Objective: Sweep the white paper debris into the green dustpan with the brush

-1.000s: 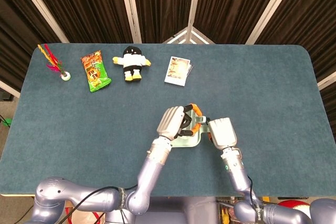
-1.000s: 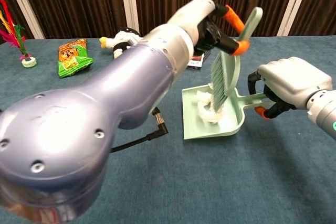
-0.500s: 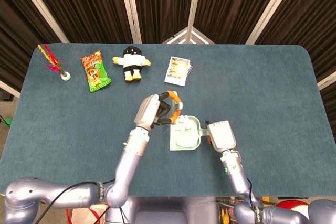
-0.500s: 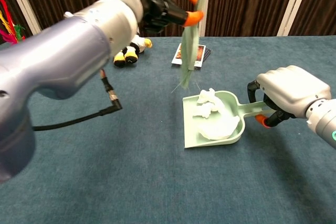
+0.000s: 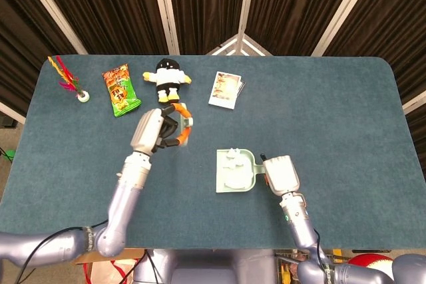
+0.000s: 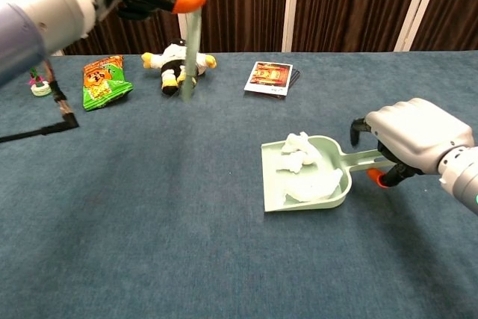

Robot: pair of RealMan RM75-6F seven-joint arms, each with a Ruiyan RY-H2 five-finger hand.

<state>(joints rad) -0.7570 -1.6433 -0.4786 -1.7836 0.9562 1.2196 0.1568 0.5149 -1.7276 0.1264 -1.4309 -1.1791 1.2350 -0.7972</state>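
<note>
Brush (image 6: 191, 42) gripped in left robot hand (image 5: 155, 131).

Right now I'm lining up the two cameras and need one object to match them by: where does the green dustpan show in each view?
Head view: the dustpan lies just below centre, its handle toward the right hand.
Chest view: the dustpan sits right of centre with white paper in it, and the right hand is letting go of its handle.
Shared landmark: the small card beyond it.

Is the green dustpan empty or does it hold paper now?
It holds paper. White crumpled pieces lie inside the dustpan, which rests flat on the table while the right hand lets go of its handle.
</note>
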